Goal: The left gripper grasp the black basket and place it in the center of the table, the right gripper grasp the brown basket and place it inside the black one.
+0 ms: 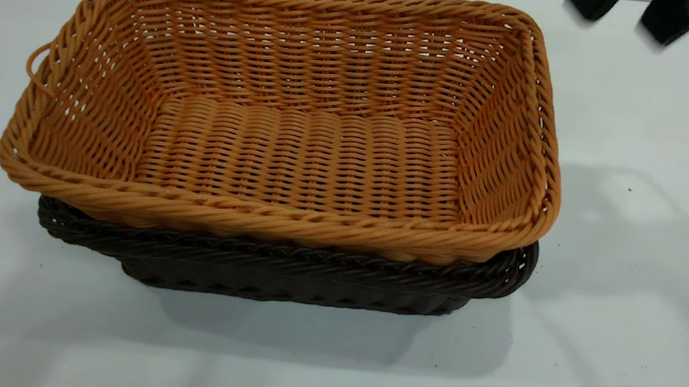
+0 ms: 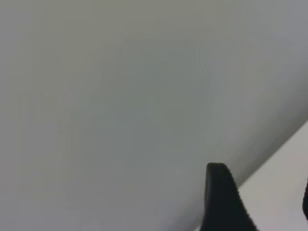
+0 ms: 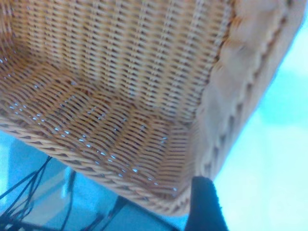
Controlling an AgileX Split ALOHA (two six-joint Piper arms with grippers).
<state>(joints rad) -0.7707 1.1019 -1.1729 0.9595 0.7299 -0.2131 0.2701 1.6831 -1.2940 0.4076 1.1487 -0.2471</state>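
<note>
The black basket stands on the table, its near rim and wall visible beneath the brown basket, which sits nested inside it, level. Farther back, the left gripper hangs above the far right table edge, apparently parted and empty. The right gripper's spread cannot be told.

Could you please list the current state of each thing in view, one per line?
brown basket: upright, empty, nested inside the black one.
black basket: upright on the table, holding the brown basket.
left pincer: open, holding nothing, above the table beyond the baskets' right end.
right pincer: only one finger shows in its wrist view, so its state is unclear.
</note>
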